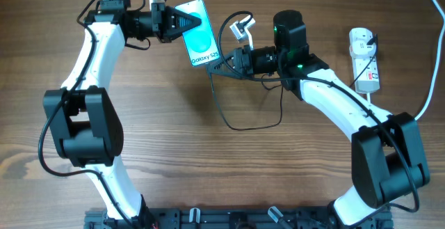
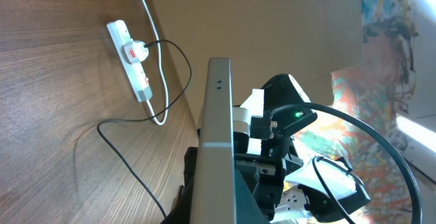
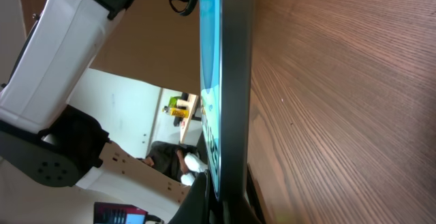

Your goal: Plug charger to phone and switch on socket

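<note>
Cyan-screened rectangular phone (image 1: 199,44) clamped in the outstretched left gripper (image 1: 182,24).
Right gripper (image 1: 224,65) sits at phone's lower end; it grips the charger cable's end.

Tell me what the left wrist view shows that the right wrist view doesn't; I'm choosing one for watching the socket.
Only the left wrist view shows the socket with its white cord, the charger trailing across the wood, and the right arm with a green light. Only the right wrist view shows the cyan screen of the phone and the left arm. Both show the phone edge-on and the table.
</note>
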You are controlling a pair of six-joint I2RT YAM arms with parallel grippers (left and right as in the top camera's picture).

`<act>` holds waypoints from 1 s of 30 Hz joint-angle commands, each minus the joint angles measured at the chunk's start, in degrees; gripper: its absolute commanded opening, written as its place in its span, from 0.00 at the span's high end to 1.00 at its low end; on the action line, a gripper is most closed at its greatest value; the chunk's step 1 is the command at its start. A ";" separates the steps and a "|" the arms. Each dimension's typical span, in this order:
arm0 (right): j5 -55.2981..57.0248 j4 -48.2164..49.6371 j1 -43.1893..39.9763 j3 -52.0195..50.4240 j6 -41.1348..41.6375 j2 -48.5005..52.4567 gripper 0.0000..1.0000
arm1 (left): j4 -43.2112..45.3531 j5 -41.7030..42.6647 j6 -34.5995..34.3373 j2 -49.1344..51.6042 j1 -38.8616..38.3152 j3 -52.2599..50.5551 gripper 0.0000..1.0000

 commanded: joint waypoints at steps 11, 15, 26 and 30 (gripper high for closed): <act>3.32 -2.84 -0.55 1.44 -4.57 0.66 0.80 | -1.18 -0.09 1.46 -1.29 -2.43 -0.09 0.96; 3.17 -4.70 -0.57 1.44 -7.72 0.66 0.58 | -2.78 -3.69 1.49 -1.29 -2.32 -0.09 0.96; 16.76 -11.91 -0.94 1.44 -12.20 0.66 0.31 | -13.79 -24.17 7.17 -1.25 -3.69 -0.11 0.96; 24.02 -15.17 -0.92 1.44 -12.13 0.66 0.29 | -16.09 -33.68 7.91 -0.68 -5.66 -0.11 0.96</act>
